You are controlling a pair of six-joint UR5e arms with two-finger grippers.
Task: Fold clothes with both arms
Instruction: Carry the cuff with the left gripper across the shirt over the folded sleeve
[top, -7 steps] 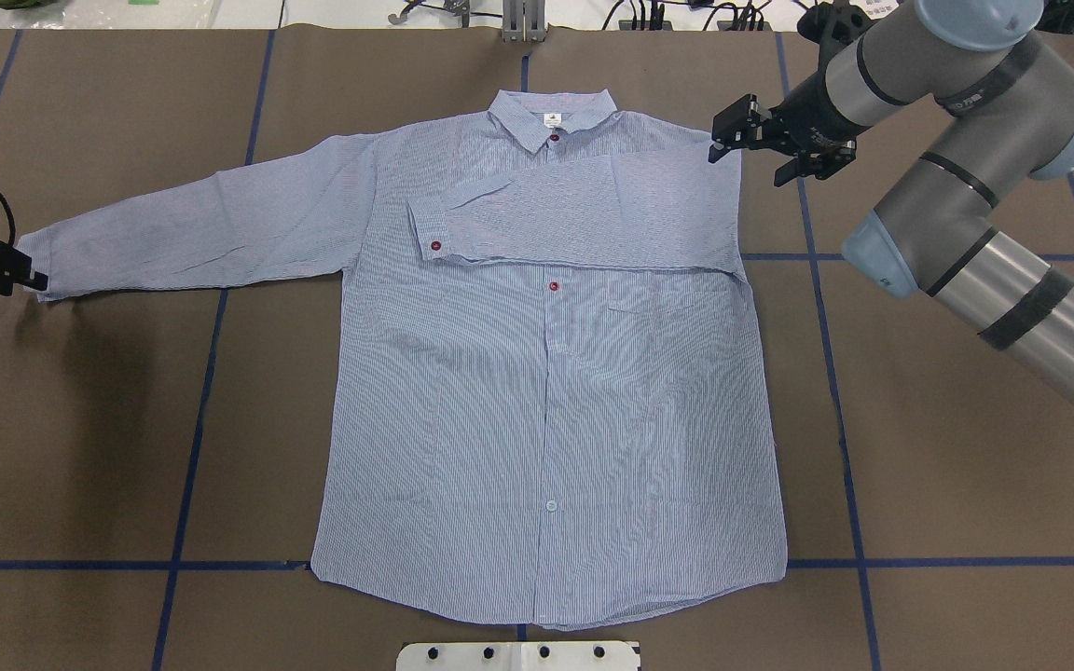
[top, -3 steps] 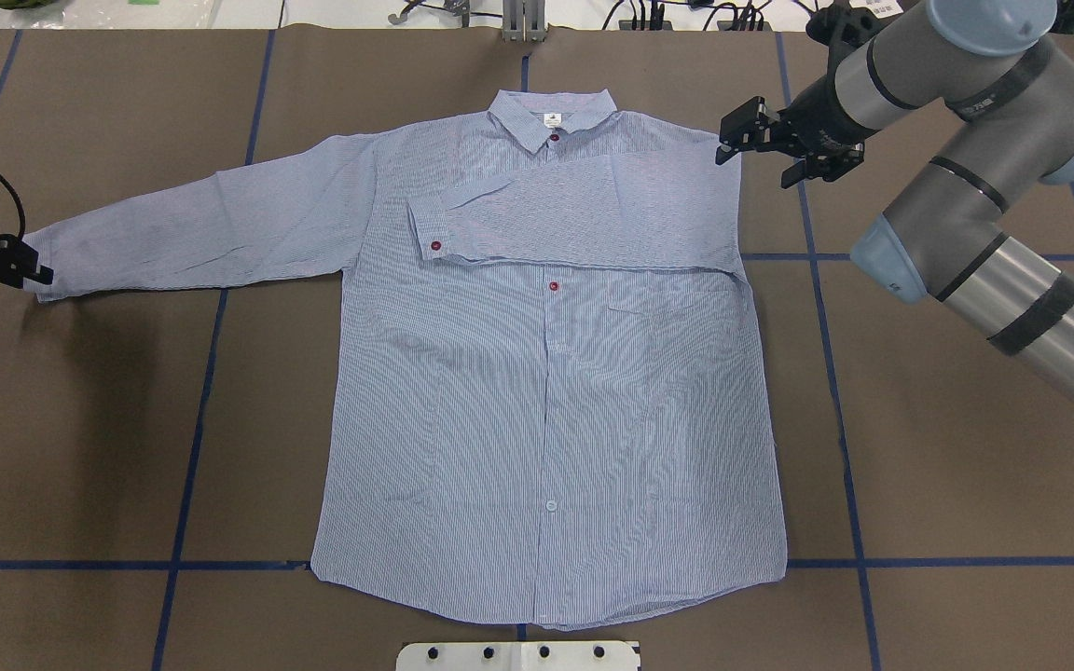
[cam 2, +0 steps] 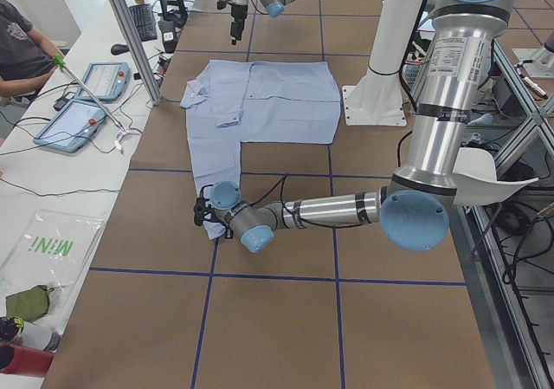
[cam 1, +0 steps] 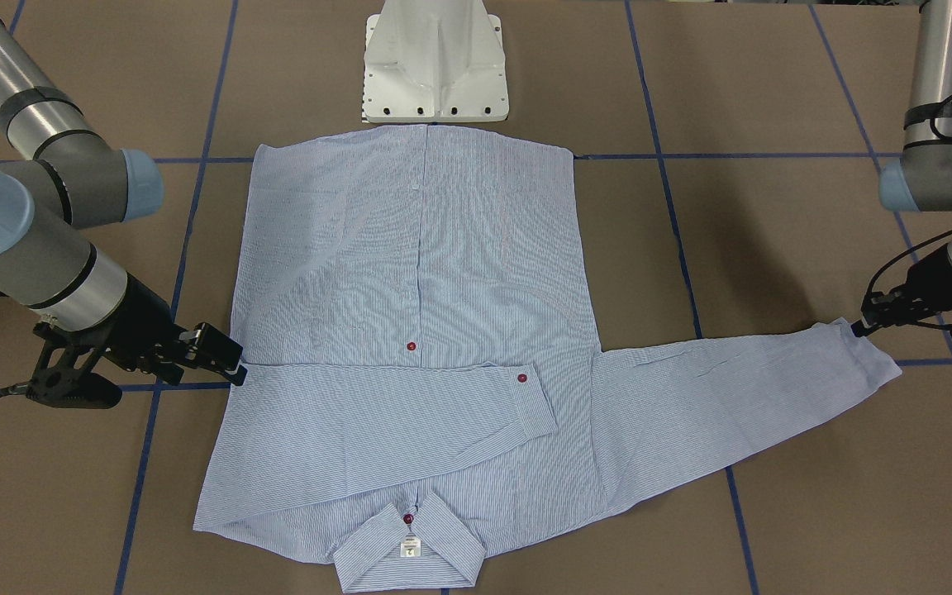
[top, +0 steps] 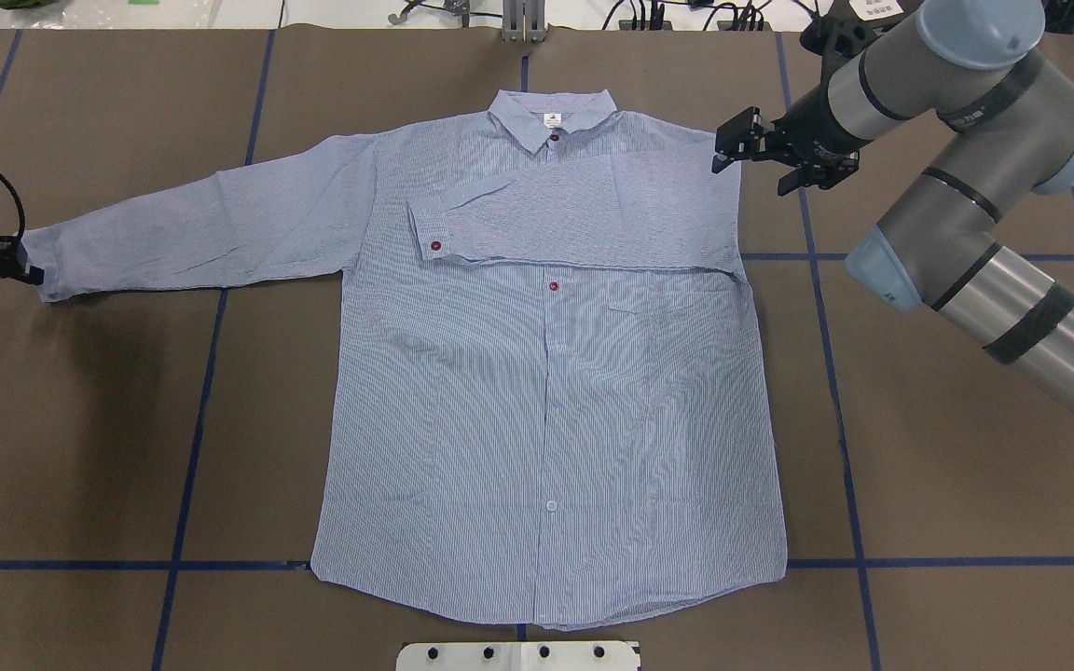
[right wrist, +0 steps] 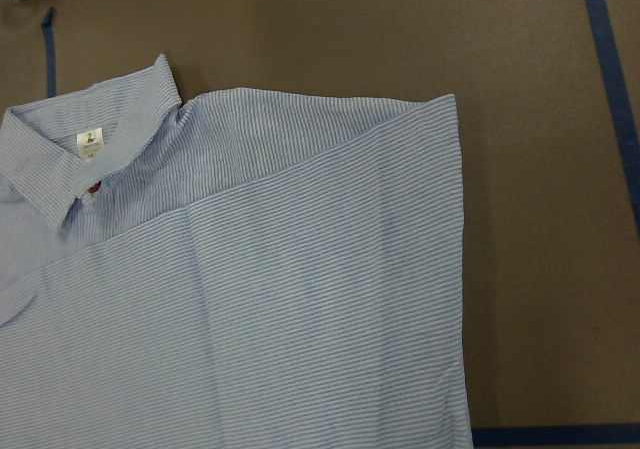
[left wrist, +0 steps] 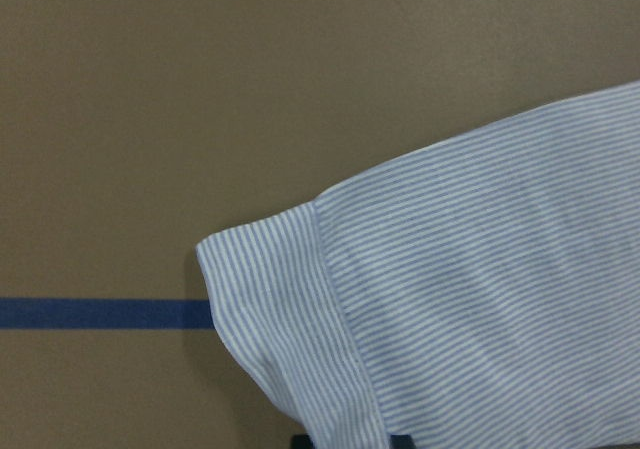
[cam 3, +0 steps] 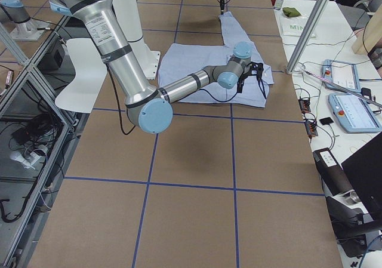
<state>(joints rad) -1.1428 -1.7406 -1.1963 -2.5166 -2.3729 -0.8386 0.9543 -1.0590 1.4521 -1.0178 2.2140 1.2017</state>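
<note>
Since 0.4 s ago: R gripper [top: 725, 147] back a touch toward the shoulder, L gripper [top: 32, 272] slightly outward at the cuff [left wrist: 280, 309]. The light blue-and-white pinstriped button shirt [top: 546, 401] lies flat, front up, mid brown table [top: 919, 447], collar on the far side from the robot. Folded sleeve [top: 584, 219] lies across the chest; outstretched sleeve [top: 192, 228] runs to L gripper. R jaws spread, holding nothing, just beside the shoulder edge. L touches the cuff corner; cannot tell if clamped.

shirt [top: 546, 401]: light blue-white pinstripe (dark red buttons [top: 554, 286]); table [top: 947, 466]: brown | grid lines [top: 193, 447]: blue
</note>
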